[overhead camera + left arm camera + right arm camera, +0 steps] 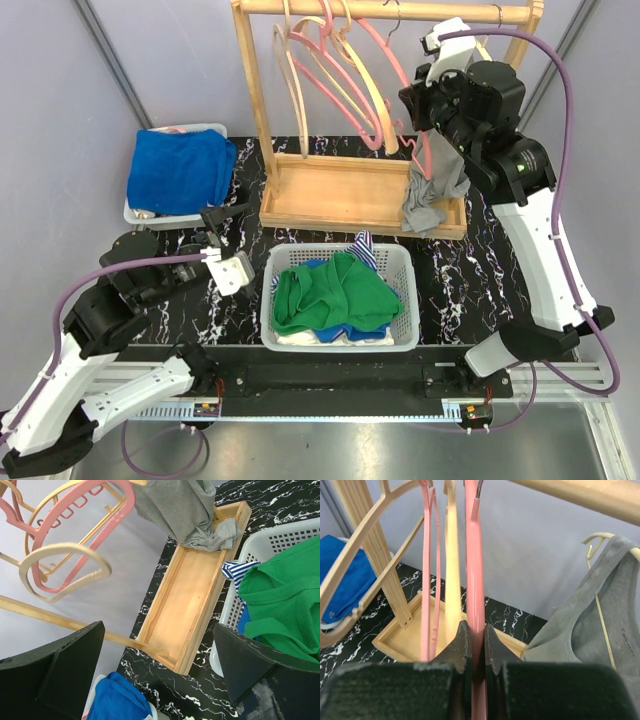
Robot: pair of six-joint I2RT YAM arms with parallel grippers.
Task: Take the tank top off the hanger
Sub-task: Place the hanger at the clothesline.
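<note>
Starting on the left, the left gripper (157, 630) sits high over the tabletop (450, 290) beside the basket (400, 262) of clothes. Its jaws are spread wide with nothing in them, so I'd say it's just parked out of the way. In the middle is the wooden rack (255, 100) with a bunch of bare hangers. On the right, the right gripper (477, 650) is pinched tight on a pink hanger (474, 555), probably to steady it or nudge it aside. The grey tank top (437, 190) hangs just right of that on a cream hanger (592, 540), hem bunched on the rack's base. Not off yet.
</note>
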